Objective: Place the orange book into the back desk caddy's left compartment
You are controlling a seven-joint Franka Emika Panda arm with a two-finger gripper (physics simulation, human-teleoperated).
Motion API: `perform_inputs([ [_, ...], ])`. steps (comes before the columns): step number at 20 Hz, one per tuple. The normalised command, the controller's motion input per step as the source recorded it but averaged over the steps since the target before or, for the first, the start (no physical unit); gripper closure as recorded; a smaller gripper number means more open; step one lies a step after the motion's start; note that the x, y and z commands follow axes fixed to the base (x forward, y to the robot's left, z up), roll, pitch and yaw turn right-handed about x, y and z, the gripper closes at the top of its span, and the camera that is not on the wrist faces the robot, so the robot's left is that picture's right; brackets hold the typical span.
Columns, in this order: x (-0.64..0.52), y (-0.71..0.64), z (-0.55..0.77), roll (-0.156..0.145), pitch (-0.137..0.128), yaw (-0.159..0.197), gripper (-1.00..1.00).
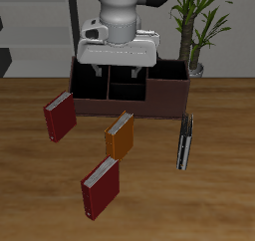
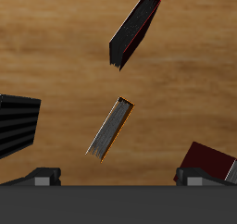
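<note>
The orange book (image 1: pixel 120 135) stands on the table on its edge, in front of the back desk caddy (image 1: pixel 164 98), a long low maroon-brown box. In the wrist view the orange book (image 2: pixel 111 129) shows edge-on, with white pages. My gripper (image 1: pixel 118 66) hangs above the caddy, farther back than the book and apart from it. It is open and empty; its fingertips (image 2: pixel 42 175) frame the wrist view. The left compartment (image 1: pixel 90 88) is a dark cell, partly hidden by my gripper.
A dark red book (image 1: pixel 60 116) stands near one caddy end, and another (image 1: pixel 100 185) near the table's front edge. A thin black book (image 1: pixel 184 140) stands near the other caddy end. A potted plant (image 1: pixel 199 26) stands behind the caddy.
</note>
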Motion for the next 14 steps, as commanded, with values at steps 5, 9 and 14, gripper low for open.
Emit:
perform_inputs([
  [5, 0.07, -0.17, -0.21, -0.008, -0.031, -0.09, -1.0],
  [9, 0.13, -0.17, -0.37, 0.008, -0.014, -0.069, -1.0],
  [14, 0.08, -0.08, -0.26, 0.007, -0.001, -0.023, -1.0],
])
